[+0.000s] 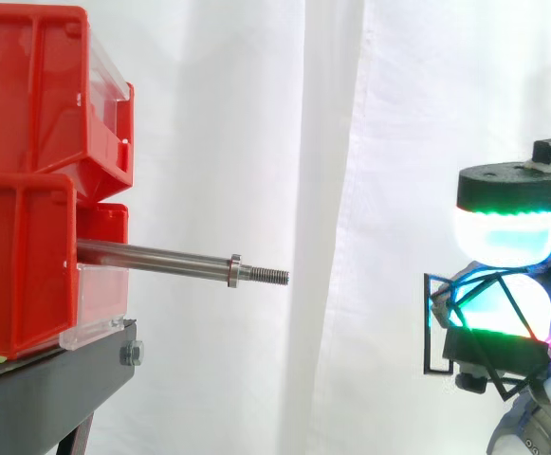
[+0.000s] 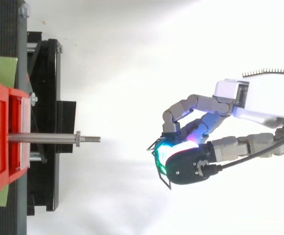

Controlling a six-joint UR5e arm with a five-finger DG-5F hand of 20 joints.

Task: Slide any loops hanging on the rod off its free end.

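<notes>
Well right of the rod's free end: black wire loop (image 1: 426,327) clear of rod (image 1: 161,256) | hand (image 2: 249,98) curled, fingertips pinching loop | rod level, sticking out of red bins (image 1: 28,190) on black stand (image 1: 47,389), threaded tip toward hand | white curtain (image 1: 332,142) behind

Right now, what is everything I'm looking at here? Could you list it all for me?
bins: at least two, red, stacked at the left on the stand
rod: one, silver metal, sticking out level from the bins, threaded free end, nothing hanging on it
stand: one, black, under the bins
green sheet: one, lying on the stand beneath the bins
curtain: white, behind everything
wire loop: one, thin and black, pinched by the hand, well clear of the rod's end
hand: one, grey and white, pads glowing cyan and green, to the right beyond the rod's free end
</notes>
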